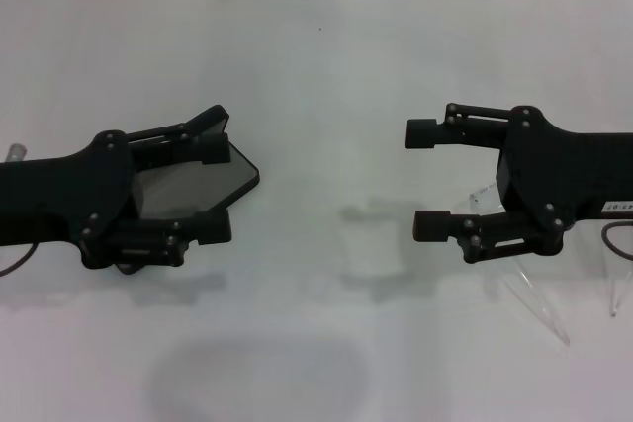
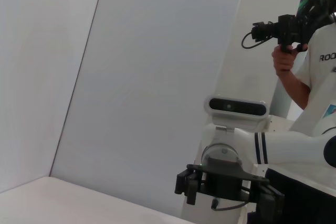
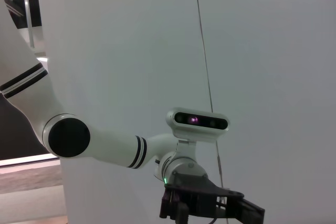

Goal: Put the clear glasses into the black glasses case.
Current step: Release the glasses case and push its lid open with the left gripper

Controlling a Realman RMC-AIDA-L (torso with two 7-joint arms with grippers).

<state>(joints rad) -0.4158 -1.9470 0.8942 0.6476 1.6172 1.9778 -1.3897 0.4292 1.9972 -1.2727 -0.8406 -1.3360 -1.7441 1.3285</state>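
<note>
1. Fingers first: right gripper (image 1: 427, 180) is spread wide w/ nothing between the pads, hanging over the table (image 1: 326, 66) on the right side. Left gripper (image 1: 210, 185) is spread too, fingers well above the black glasses case (image 1: 198, 183), not touching it.
2. clear glasses (image 1: 519, 279) lie on the table right under/behind the right gripper body, partly hidden by it. Lens bit peeks out near the lower finger, and the long arms trail off toward the robot and the right edge.
3. So the glasses sit back from the right fingertips, toward the wrist, not out in front of them. Imo the right arm needs to pull back and drop to get at them.
4. Right arm is obv the nearer one. Case is well apart, over on the left, looks open w/ grey lining showing.
5. Wrist views show the other arm + wall, and a person in the left one, no help.
</note>
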